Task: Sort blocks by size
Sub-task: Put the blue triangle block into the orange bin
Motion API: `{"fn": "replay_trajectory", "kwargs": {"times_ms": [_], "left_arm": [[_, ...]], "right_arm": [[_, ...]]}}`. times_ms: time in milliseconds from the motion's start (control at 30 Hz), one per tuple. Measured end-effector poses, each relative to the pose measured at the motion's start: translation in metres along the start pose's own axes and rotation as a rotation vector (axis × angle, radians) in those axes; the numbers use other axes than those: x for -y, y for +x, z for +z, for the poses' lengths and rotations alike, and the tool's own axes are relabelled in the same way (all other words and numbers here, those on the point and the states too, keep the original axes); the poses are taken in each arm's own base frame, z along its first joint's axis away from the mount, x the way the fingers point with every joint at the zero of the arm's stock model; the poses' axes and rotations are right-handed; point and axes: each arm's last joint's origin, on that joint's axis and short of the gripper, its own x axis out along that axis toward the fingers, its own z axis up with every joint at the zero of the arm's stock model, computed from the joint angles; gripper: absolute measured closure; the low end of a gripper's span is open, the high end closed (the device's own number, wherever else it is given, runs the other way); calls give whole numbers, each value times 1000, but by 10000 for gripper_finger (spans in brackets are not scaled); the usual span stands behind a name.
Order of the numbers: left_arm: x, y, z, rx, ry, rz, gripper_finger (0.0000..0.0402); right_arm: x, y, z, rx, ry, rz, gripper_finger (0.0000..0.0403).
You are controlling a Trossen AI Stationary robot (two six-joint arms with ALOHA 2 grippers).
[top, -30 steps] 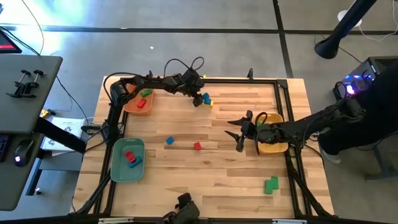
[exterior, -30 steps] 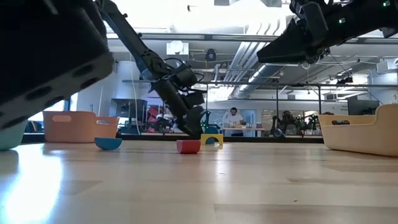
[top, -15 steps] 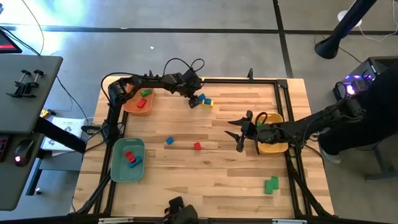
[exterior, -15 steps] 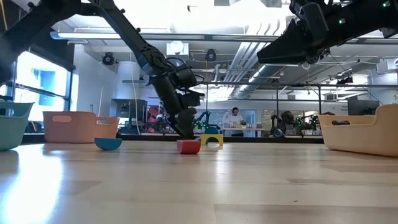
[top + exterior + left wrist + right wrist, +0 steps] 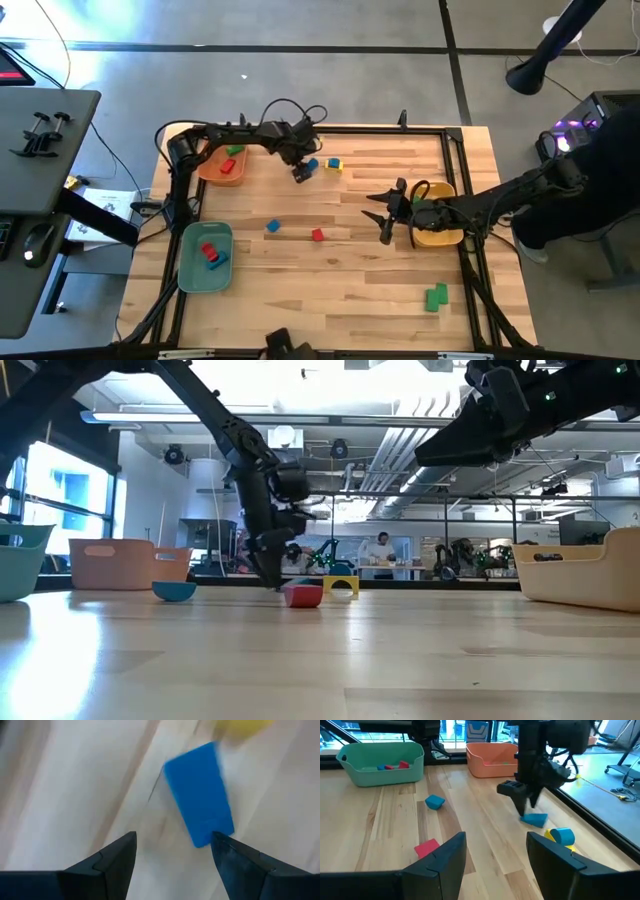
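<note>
While right pincer (image 5: 385,213) hangs above table (image 5: 350,290) mid-right, fingers spread, nothing held, left pincer (image 5: 299,173) is seen low at far side, fingers parted, empty. Flat blue block (image 5: 199,809) lies on wood just ahead of its tips, apparently untouched. Yellow block (image 5: 334,164) sits just beside it. Small blue block (image 5: 272,226) and red block (image 5: 317,235) lie mid-table. Green blocks (image 5: 436,296) rest near right corner. More blocks are held in teal tray (image 5: 190,274) and orange tray (image 5: 215,178).

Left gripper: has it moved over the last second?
Yes. In the high view the left gripper has drawn back toward the orange tray, away from the yellow block.
</note>
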Motion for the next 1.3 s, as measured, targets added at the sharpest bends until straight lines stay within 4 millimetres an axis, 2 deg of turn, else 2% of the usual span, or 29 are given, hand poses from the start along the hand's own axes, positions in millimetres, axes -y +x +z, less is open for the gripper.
{"fn": "replay_trajectory", "kwargs": {"times_ms": [100, 200, 533, 733, 900, 1000, 1167, 1300], "left_arm": [[7, -3, 7, 61, 10, 1, 161], [12, 3, 11, 121, -11, 16, 161], [17, 17, 9, 275, -117, 48, 161], [17, 22, -1, 256, -143, 74, 161], [17, 21, -14, 132, -144, 104, 161], [19, 13, -25, 29, -151, 106, 161], [30, -16, -37, -51, -124, 159, 161], [36, -50, -32, 73, -130, 263, 161]], "right_arm": [[0, 0, 0, -3, -2, 0, 199], [0, 0, -1, -5, -1, -1, 199], [0, 0, -1, -10, -2, -1, 199], [0, 0, -1, -10, 1, -2, 199], [0, 0, -1, -10, 1, -2, 199], [0, 0, -1, -10, 1, -2, 199], [0, 0, -1, -12, -1, -3, 199], [0, 0, -1, -13, -1, -6, 199]]}}
